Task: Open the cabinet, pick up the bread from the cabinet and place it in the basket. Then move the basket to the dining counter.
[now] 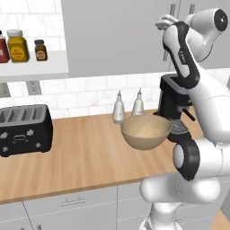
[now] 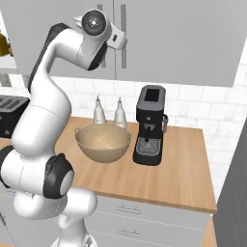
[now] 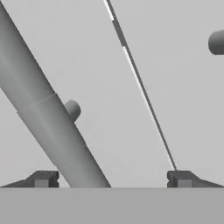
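The grey cabinet (image 1: pixel 112 36) (image 2: pixel 183 38) hangs over the worktop with both doors shut, so the bread is hidden. My gripper (image 1: pixel 164 21) (image 2: pixel 119 39) is raised to the doors' middle and stands open at the left door's bar handle (image 3: pixel 48 118). In the hand view that bar runs slantwise between the fingertips (image 3: pixel 41 178), closer to the left one, and the door seam (image 3: pixel 140 87) runs beside it. The round tan basket (image 1: pixel 146 131) (image 2: pixel 102 141) sits empty on the wood worktop below. The dining counter is out of view.
A black coffee machine (image 1: pixel 173 101) (image 2: pixel 150 125) stands right beside the basket, with two pale bottles (image 1: pixel 119 108) (image 2: pixel 99 112) behind it. A black toaster (image 1: pixel 24 129) sits at the left. Spice jars (image 1: pixel 18 45) line an open shelf left of the cabinet.
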{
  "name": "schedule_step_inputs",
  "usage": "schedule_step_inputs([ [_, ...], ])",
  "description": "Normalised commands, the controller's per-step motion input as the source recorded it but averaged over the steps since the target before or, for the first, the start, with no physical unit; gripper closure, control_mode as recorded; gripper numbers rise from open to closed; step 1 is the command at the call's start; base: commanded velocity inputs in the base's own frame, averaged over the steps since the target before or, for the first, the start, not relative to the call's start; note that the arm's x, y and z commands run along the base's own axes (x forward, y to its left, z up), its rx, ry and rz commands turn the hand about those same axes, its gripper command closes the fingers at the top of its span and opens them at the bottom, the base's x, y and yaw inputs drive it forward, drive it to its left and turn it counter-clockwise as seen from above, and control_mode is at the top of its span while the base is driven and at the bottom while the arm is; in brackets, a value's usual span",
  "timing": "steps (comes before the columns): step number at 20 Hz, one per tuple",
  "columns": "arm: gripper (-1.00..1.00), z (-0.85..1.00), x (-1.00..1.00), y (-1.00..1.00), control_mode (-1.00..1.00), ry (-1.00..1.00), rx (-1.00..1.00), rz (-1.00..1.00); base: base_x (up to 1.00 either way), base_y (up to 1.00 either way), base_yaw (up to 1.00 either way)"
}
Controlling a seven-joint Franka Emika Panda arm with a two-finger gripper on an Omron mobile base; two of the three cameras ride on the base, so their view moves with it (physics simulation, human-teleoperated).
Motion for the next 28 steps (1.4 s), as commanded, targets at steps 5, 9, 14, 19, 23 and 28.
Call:
schedule_step_inputs([
  [5,1.0,0.0,0.43,0.42,-1.0,-0.06,0.0,0.03,0.0,0.0,0.0],
  [9,1.0,0.0,0.22,0.18,-1.0,0.0,0.0,0.01,0.0,0.0,0.0],
  [14,1.0,0.0,-0.06,0.13,-1.0,-0.01,0.03,0.07,0.0,0.0,0.0],
  [19,1.0,0.01,-0.57,0.41,-1.0,-0.03,0.02,0.08,0.0,0.0,0.0],
  [23,1.0,0.16,-1.0,0.21,-1.0,-0.02,0.0,0.04,0.0,0.0,0.0],
  [28,1.0,0.35,-1.0,0.12,-1.0,-0.02,-0.02,0.01,0.0,0.0,0.0],
])
